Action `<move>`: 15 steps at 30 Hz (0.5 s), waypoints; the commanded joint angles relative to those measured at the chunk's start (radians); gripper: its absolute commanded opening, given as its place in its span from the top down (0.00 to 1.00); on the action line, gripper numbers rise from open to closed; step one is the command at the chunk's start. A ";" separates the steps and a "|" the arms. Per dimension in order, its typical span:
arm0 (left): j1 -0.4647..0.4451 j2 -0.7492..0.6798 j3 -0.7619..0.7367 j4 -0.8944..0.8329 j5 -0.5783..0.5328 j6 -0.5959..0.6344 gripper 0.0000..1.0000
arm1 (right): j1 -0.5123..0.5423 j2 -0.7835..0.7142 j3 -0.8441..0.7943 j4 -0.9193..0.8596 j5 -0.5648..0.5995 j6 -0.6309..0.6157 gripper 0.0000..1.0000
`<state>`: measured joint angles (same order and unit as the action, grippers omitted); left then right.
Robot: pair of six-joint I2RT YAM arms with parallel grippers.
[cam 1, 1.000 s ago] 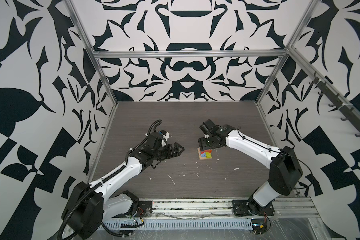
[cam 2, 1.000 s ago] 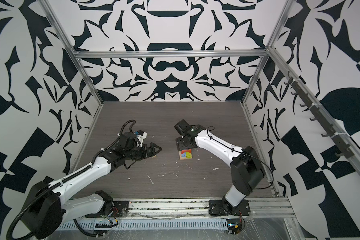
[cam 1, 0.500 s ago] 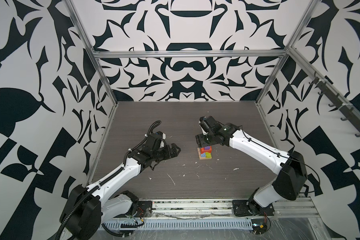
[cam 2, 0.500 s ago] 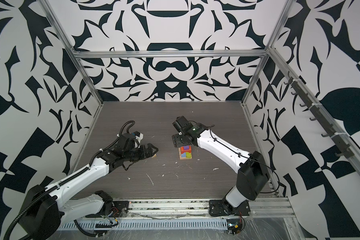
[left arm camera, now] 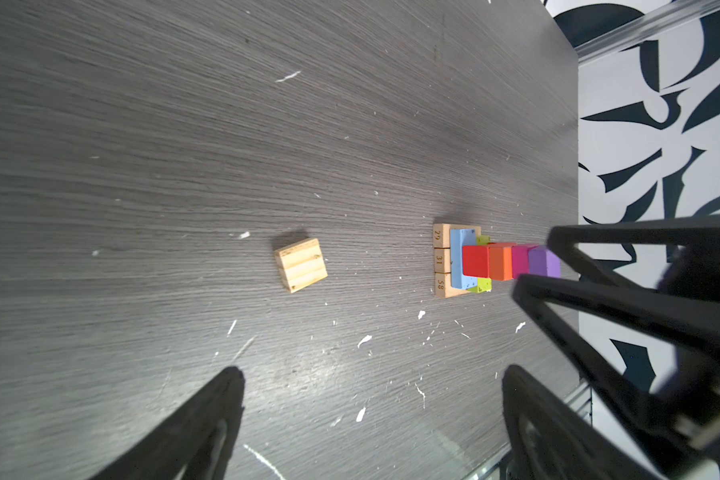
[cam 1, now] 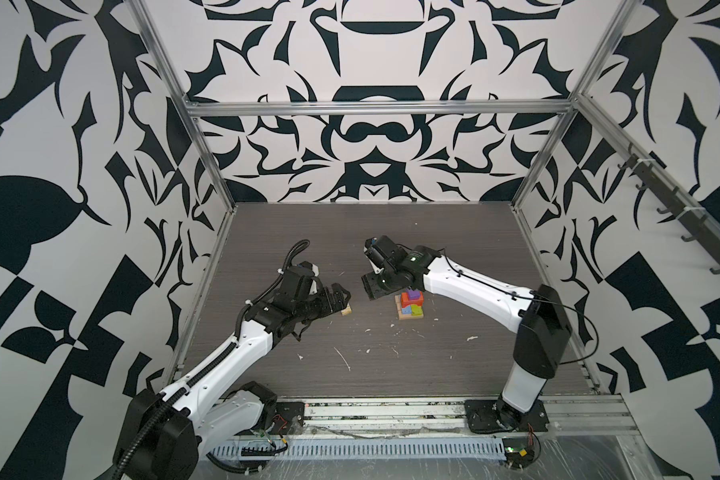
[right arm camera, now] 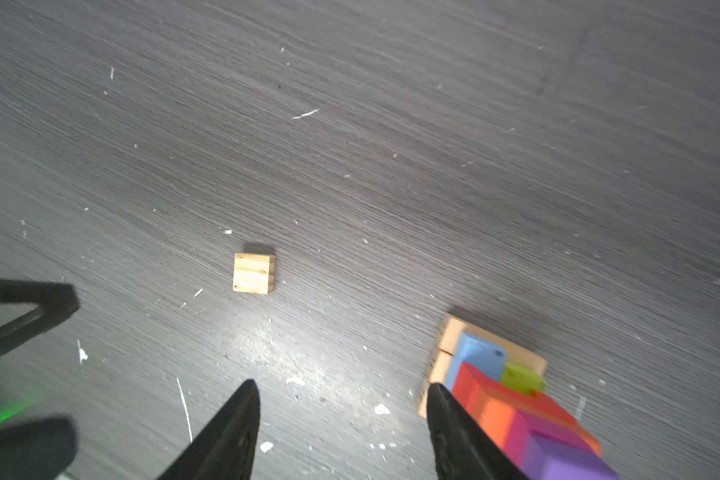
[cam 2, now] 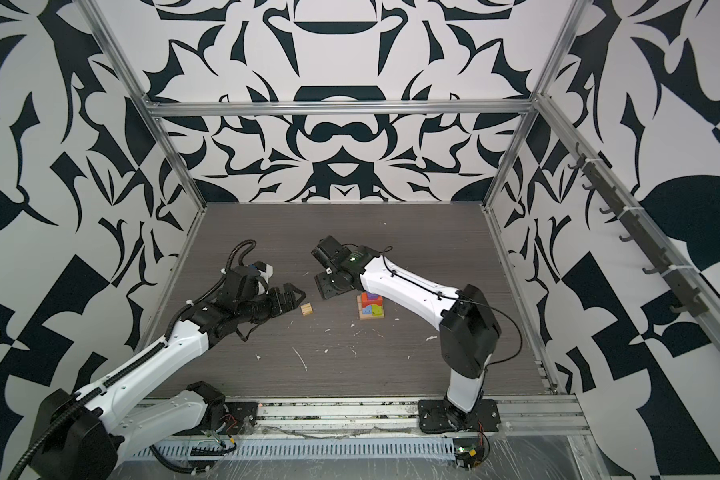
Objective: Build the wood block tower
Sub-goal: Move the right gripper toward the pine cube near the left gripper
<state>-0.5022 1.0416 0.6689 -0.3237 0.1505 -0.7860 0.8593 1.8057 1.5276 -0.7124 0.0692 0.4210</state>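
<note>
The wood block tower (cam 1: 411, 305) (cam 2: 371, 305) stands mid-table: a base of tan planks (left arm camera: 442, 259), then blue, lime, red, orange and magenta pieces, with a purple block (left arm camera: 544, 262) on top. A loose tan cube (cam 1: 346, 310) (cam 2: 307, 308) (left arm camera: 301, 264) (right arm camera: 253, 274) lies to its left. My left gripper (cam 1: 344, 301) (left arm camera: 373, 370) is open and empty, just left of the cube. My right gripper (cam 1: 377, 289) (right arm camera: 341, 386) is open and empty, over bare table beside the tower's left side. The tower (right arm camera: 516, 399) lies outside its fingers (left arm camera: 599, 299).
White specks and scratches dot the dark wood-grain table (cam 1: 350, 357). Patterned walls on aluminium frame posts (cam 1: 208, 174) close in the left, back and right sides. A metal rail (cam 1: 391, 411) with both arm bases runs along the front edge.
My right gripper has moved left, off the tower's top to its side, and its jaws have narrowed. My left gripper has drawn back left, so the tan cube now shows.
</note>
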 commanded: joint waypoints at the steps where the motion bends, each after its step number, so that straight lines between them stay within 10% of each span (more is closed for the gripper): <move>1: 0.011 -0.044 -0.015 -0.055 -0.022 -0.008 0.01 | 0.013 0.028 0.062 0.015 -0.029 0.022 0.33; 15: 0.020 -0.150 -0.083 -0.083 -0.066 -0.047 0.01 | 0.080 0.262 0.176 0.101 -0.116 0.077 0.35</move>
<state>-0.4870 0.9070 0.6025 -0.3813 0.1005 -0.8154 0.9272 2.0724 1.6569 -0.6289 -0.0376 0.4747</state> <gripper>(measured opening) 0.995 0.654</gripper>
